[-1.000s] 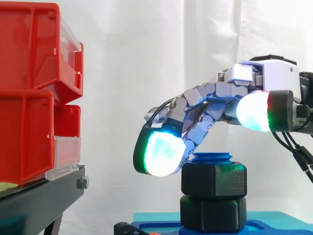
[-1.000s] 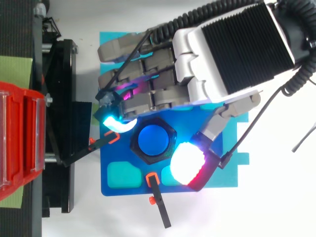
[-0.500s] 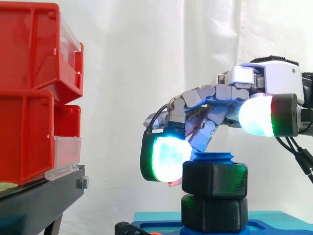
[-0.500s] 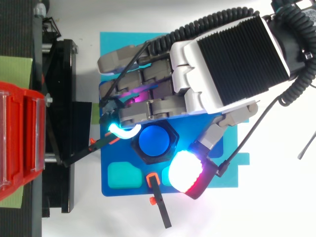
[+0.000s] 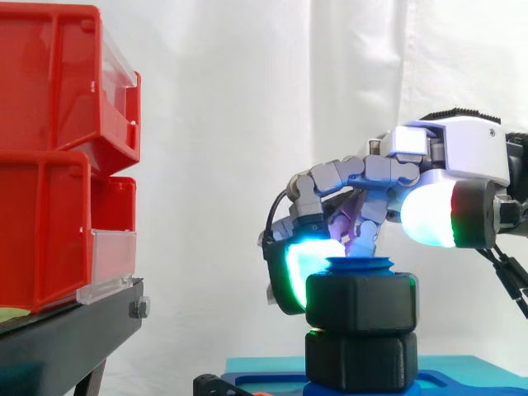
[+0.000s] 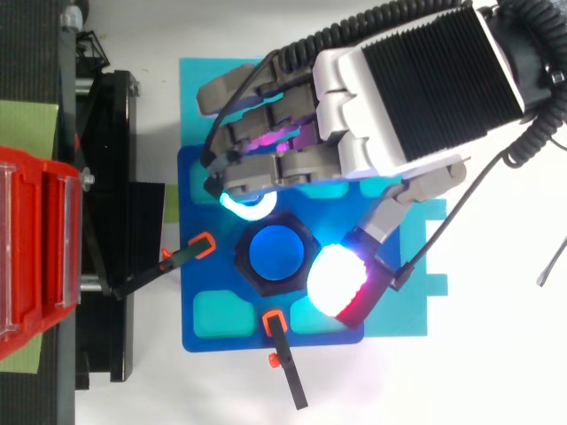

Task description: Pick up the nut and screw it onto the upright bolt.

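White curtain (image 5: 247, 124) behind; stacked red bins (image 5: 58, 165) on black stand (image 5: 66, 338) at left.

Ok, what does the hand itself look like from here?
The hand has a white shell with a black ribbed panel on its back. Its fingers are chains of blocky grey metal links. The fingertips are thick pads in black housings; one glows white edged with red, another cyan-green, and magenta light shows between the fingers.
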Motion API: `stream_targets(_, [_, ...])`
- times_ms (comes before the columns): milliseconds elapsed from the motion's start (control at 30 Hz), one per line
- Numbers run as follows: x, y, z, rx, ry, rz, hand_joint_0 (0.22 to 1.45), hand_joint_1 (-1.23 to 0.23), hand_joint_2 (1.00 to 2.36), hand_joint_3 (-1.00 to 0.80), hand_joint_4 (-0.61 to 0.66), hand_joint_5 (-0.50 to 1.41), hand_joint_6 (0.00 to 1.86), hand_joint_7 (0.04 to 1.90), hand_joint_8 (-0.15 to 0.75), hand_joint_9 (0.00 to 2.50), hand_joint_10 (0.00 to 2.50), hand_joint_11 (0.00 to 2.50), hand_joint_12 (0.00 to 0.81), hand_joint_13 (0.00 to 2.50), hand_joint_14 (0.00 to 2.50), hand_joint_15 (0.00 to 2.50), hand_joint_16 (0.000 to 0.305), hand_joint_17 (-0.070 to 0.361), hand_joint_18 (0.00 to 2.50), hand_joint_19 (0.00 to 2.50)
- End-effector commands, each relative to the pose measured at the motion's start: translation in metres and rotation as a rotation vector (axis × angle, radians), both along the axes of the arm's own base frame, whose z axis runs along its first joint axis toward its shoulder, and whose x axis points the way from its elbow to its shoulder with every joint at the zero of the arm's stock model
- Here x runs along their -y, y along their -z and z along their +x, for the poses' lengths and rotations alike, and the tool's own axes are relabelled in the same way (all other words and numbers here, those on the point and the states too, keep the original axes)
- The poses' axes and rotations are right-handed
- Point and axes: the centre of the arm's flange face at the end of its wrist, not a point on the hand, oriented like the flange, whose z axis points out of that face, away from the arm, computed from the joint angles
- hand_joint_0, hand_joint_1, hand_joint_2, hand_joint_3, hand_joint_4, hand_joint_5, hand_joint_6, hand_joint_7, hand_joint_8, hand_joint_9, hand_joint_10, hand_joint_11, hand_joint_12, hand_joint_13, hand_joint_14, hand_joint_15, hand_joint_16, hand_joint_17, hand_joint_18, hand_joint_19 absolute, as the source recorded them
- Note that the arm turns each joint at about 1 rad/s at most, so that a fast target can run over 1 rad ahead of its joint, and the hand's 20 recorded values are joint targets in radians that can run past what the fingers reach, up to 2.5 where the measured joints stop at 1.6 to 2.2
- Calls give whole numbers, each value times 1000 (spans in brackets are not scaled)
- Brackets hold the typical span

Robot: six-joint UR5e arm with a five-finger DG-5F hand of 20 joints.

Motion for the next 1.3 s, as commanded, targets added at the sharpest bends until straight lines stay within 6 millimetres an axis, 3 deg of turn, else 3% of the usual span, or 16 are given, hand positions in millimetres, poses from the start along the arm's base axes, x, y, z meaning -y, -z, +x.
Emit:
stream_targets(0, [7, 2, -1, 5, 5, 0, 551, -294, 1000, -500, 87, 71, 557, 1411, 245, 1324, 0, 0, 184, 861, 1, 0, 14, 31, 521, 32])
stream_targets(300, [16, 2, -4, 9, 4, -4, 552, -309, 1000, -500, 73, 92, 554, 1415, 229, 1498, 0, 0, 146, 982, 0, 0, 10, 22, 666, 100])
stream_targets(367, [18, 1, -4, 12, 4, -4, 544, -293, 1000, -500, 75, 91, 500, 1513, 236, 1453, 0, 0, 164, 941, 1, 0, 11, 25, 622, 84])
stream_targets(600, [19, -4, -2, 39, -4, -5, 527, -246, 1000, -500, 247, -14, 505, 1098, 245, 1217, 0, 0, 213, 760, 0, 0, 19, 43, 431, 16])
stream_targets(800, [19, -9, 0, 48, -4, -6, 517, -233, 1000, -500, 219, -69, 503, 782, 227, 1075, 0, 0, 229, 688, 0, 0, 23, 52, 356, 4])
stream_targets(1267, [-4, -5, 3, 19, -12, 0, 501, -189, 1000, -500, 200, -105, 502, 659, 208, 840, 0, 0, 265, 512, 0, 0, 29, 66, 180, 0])
